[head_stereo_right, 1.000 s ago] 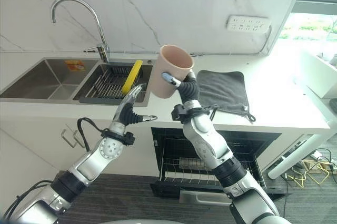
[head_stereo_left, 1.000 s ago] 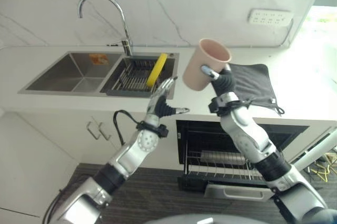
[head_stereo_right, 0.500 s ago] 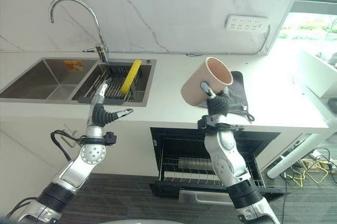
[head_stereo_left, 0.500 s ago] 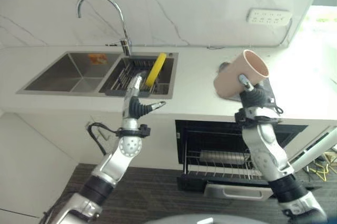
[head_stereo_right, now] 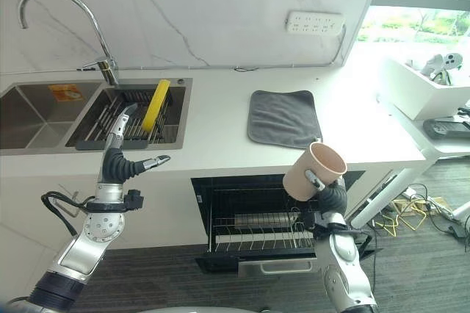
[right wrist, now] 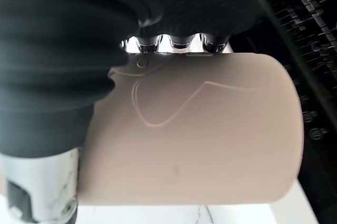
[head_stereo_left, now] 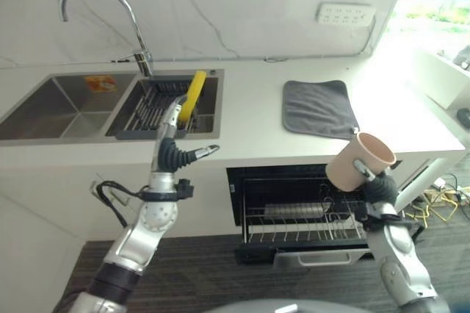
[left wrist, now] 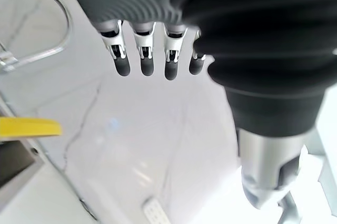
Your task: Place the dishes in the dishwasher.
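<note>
Cup (head_stereo_left: 358, 161) gripped in right hand (head_stereo_left: 372, 183), tilted, above and just in front of the open dishwasher rack (head_stereo_left: 305, 219), cloth (head_stereo_left: 319, 107) on the counter beyond those fingers, left hand (head_stereo_left: 174, 145) raised before the sink rack (head_stereo_left: 158, 104), plate (head_stereo_left: 194, 94) standing in it past the fingertips

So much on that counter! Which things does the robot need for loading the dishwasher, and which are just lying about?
For the job:
- pink cup, held in the right hand
- open dishwasher with its wire rack
- yellow plate standing in the sink rack, probably
- left hand, open, holding nothing

Just lying about:
- grey cloth on the counter
- faucet
- wall socket strip
</note>
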